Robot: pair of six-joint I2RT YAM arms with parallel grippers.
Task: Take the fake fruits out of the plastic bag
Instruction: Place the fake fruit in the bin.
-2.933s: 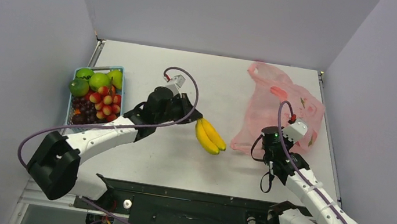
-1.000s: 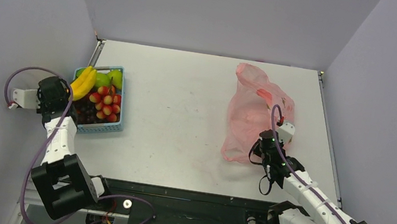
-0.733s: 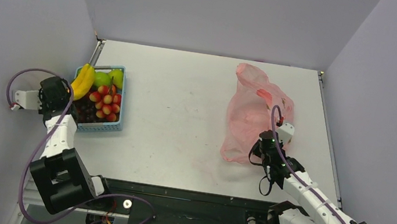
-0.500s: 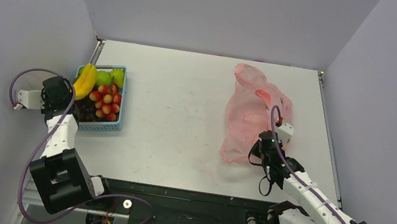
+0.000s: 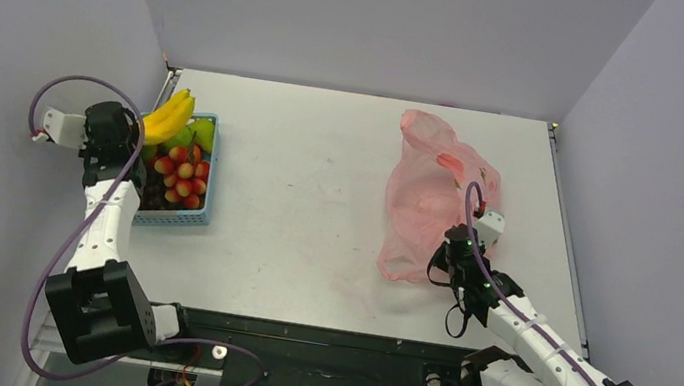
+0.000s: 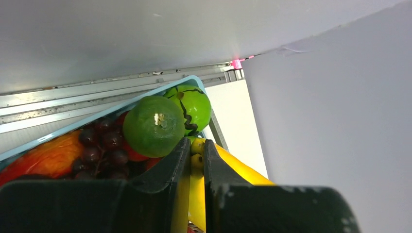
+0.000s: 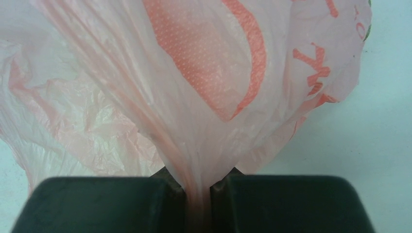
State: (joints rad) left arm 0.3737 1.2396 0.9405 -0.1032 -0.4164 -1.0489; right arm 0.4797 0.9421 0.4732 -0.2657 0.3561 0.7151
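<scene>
My left gripper (image 5: 137, 129) is shut on the stem end of the yellow bananas (image 5: 169, 114) and holds them over the far corner of the light-blue basket (image 5: 175, 217); in the left wrist view the bananas (image 6: 197, 194) sit between my jaws. A plain green apple (image 6: 153, 125) and the red-yellow round fruits (image 5: 182, 171) lie in the basket. My right gripper (image 5: 441, 268) is shut on a gathered fold of the pink plastic bag (image 5: 434, 191), which fills the right wrist view (image 7: 204, 77). I cannot see any fruit inside the bag.
A green ball with a dark zigzag stripe (image 6: 195, 104) and dark grapes (image 6: 99, 145) also lie in the basket. The left wall stands close behind my left wrist. The right wall is just beyond the bag.
My left gripper has carried the bananas from the table's middle to the basket, then swung them toward its far corner. The right gripper has stayed shut on the bag, which shifted slightly left.
</scene>
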